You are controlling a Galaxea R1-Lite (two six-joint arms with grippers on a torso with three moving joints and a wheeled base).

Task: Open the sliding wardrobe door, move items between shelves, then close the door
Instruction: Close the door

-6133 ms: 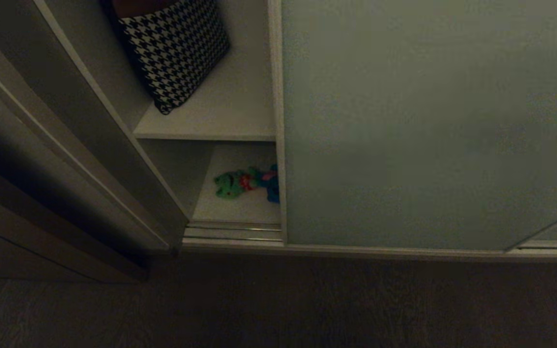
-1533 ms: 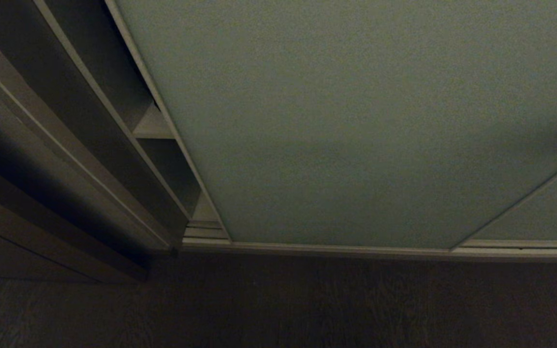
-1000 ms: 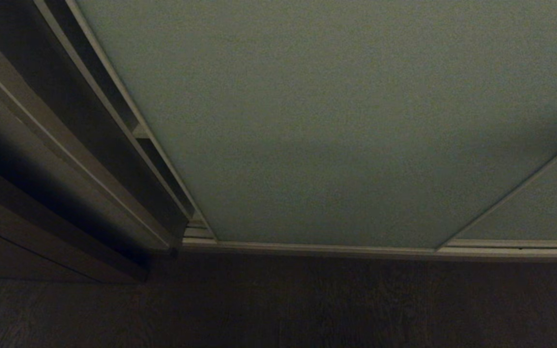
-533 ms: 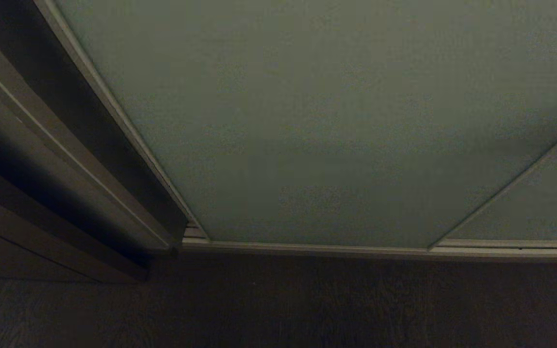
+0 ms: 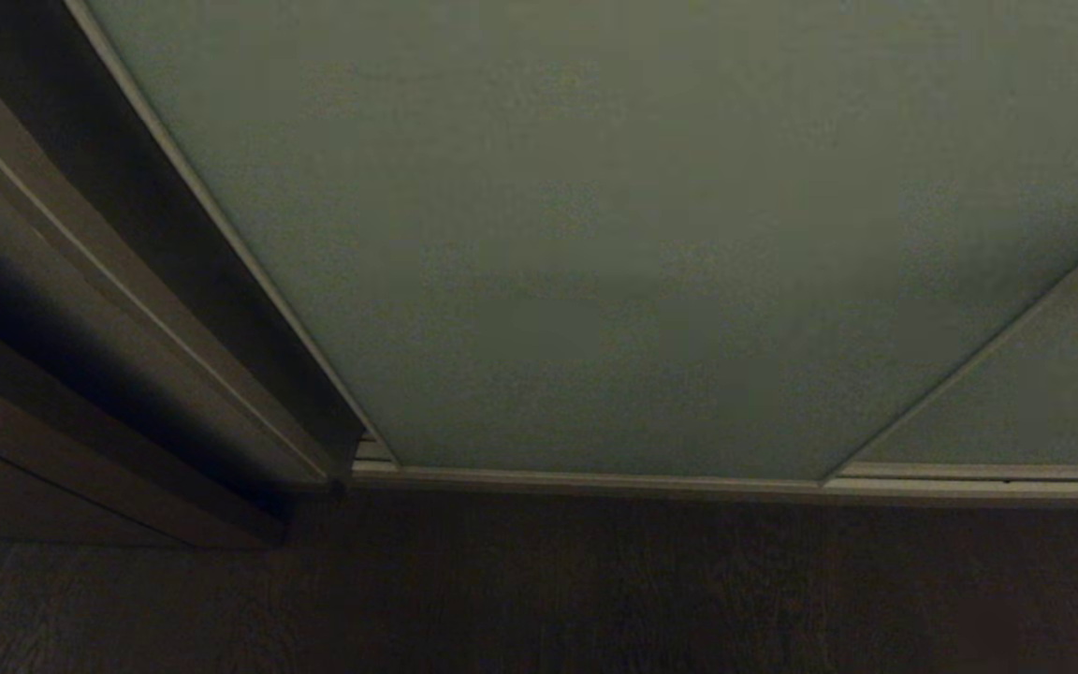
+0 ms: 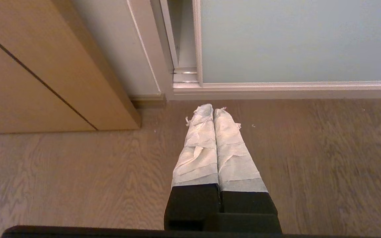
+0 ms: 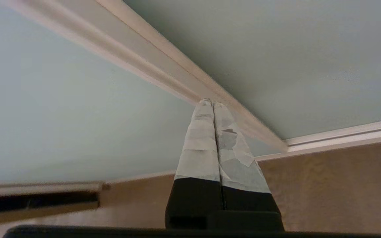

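The sliding wardrobe door [image 5: 595, 234] is a pale grey-green panel that covers almost the whole opening in the head view. The left wrist view shows the door [image 6: 293, 39] with a narrow slit left beside its slim frame [image 6: 197, 39]. My right gripper [image 7: 209, 101] is shut and empty, its taped tips against the door's light frame strip [image 7: 164, 66] at the edge of the door [image 7: 61, 115]. My left gripper [image 6: 210, 108] hangs shut and empty over the wooden floor, short of the wardrobe's base. The items and the shelves are hidden behind the door. Neither gripper shows in the head view.
A dark brown wooden frame [image 5: 80, 309] stands left of the wardrobe and shows as a tan panel [image 6: 45, 66] in the left wrist view. A second grey-green panel [image 5: 1044, 393] sits behind the door at the right. The metal floor track [image 6: 184, 71] lies in the slit. Wooden floor [image 5: 595, 580] runs along the front.
The door has slid left across the opening. The open shelves with the plush toys and houndstooth bag are now covered, and the gap at the left has shrunk to almost nothing.
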